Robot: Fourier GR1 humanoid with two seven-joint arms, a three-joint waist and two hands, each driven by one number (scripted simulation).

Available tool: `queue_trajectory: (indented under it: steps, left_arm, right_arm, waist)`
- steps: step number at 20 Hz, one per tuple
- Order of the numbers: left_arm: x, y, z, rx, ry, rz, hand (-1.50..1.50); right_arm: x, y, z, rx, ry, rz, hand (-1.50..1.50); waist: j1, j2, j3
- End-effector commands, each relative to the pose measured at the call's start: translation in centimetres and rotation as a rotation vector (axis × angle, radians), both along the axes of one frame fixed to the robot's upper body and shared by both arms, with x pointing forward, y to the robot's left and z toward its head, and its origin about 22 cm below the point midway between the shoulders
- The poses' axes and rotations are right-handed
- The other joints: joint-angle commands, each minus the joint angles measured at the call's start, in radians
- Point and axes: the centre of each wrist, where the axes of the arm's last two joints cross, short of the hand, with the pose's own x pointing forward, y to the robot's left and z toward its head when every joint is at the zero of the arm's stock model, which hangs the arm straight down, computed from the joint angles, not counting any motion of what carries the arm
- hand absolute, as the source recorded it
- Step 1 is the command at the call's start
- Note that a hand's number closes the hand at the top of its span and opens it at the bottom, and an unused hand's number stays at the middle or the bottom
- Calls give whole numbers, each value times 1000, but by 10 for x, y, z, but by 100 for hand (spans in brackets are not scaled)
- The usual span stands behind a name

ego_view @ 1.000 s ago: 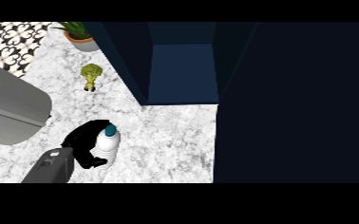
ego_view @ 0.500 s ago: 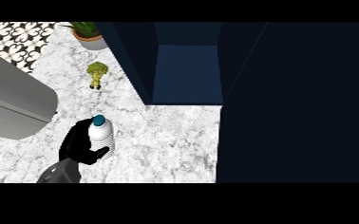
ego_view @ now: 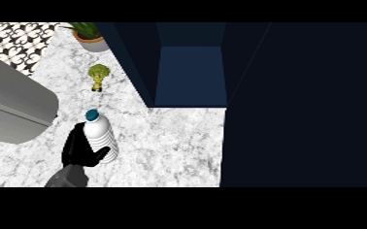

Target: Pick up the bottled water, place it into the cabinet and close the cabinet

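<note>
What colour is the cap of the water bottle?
The cap of the water bottle is dark teal blue, seen in the head view, above the left hand.

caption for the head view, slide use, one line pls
Left hand grips the water bottle above the marble counter, with the open cabinet ahead to the right.

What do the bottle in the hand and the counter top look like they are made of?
Bottled water: likely clear or whitish plastic, ribbed sides, with a dark teal cap; the left hand curls round it. Counter: looks like polished marble or similar stone, white with grey veining.
</note>
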Motion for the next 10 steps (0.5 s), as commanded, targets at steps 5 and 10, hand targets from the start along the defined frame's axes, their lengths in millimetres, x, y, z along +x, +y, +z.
queue_trajectory:
  steps: [5,10]
  left_arm:
    - [7,-38,34,17,-41,-69,150]
    - [22,-69,75,27,-89,-73,150]
  right_arm:
    - [4,7,10,11,6,27,-150]
    - [3,13,-10,18,36,30,-150]
  waist:
    - [0,0,0]
    - [-2,-1,0]
